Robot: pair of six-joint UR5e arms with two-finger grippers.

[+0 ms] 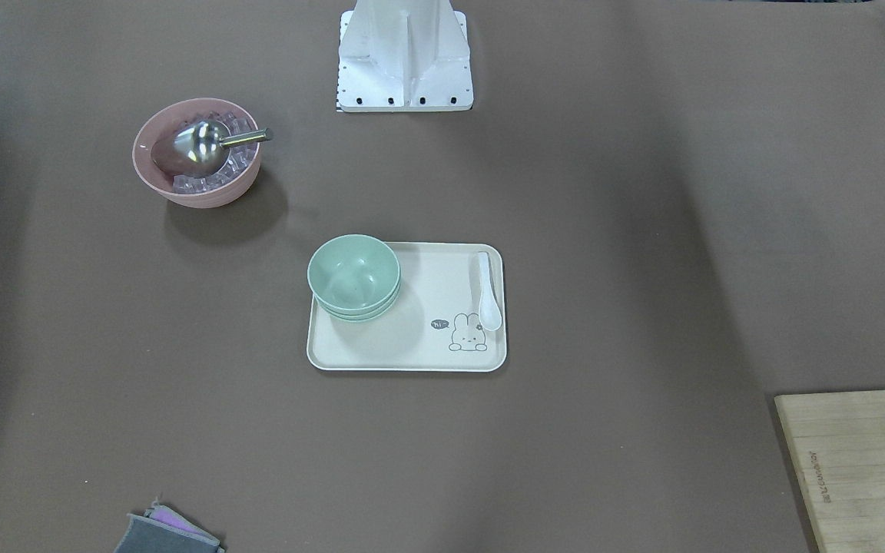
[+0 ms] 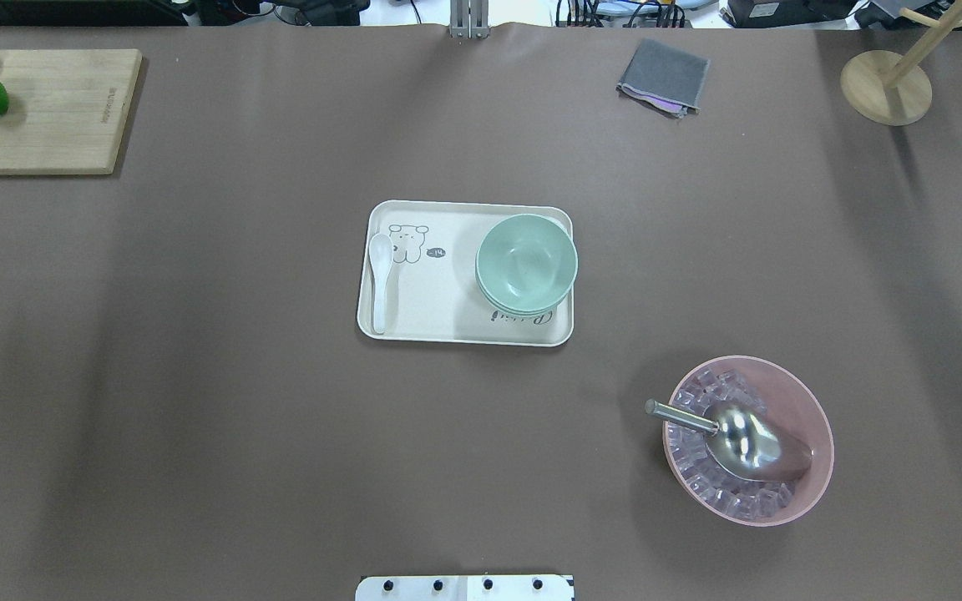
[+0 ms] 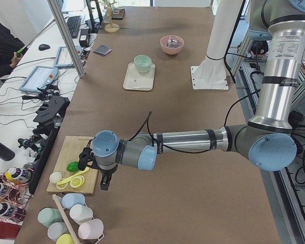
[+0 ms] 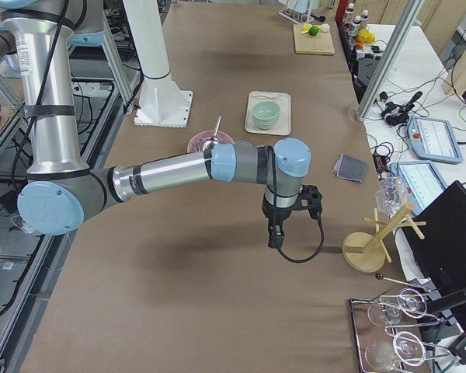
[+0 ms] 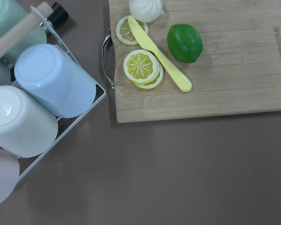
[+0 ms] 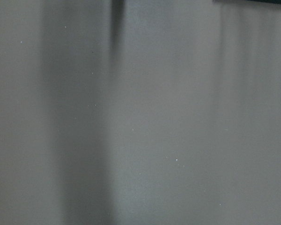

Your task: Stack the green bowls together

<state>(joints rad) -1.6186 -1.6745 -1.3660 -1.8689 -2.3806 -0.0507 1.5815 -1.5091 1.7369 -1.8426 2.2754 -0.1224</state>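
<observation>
The green bowls point(image 1: 353, 276) sit nested in one stack on a cream tray point(image 1: 412, 349), at the end away from the white spoon point(image 1: 486, 292). The overhead view shows the same stack of green bowls point(image 2: 526, 263) on the tray point(image 2: 439, 325), with neither arm near it. My left gripper point(image 3: 105, 182) hangs at the table's far left end beside a cutting board; it is open. My right gripper point(image 4: 276, 237) hangs over bare table near the right end; it is open too. Neither wrist view shows fingers.
A pink bowl point(image 2: 748, 440) with ice cubes and a metal scoop stands right of the tray. A cutting board point(image 2: 38, 108) holds a lime, lemon slices and a yellow knife. A cup rack point(image 5: 37, 103), a grey cloth point(image 2: 663, 77) and a wooden stand point(image 2: 886, 83) lie at the table's edges.
</observation>
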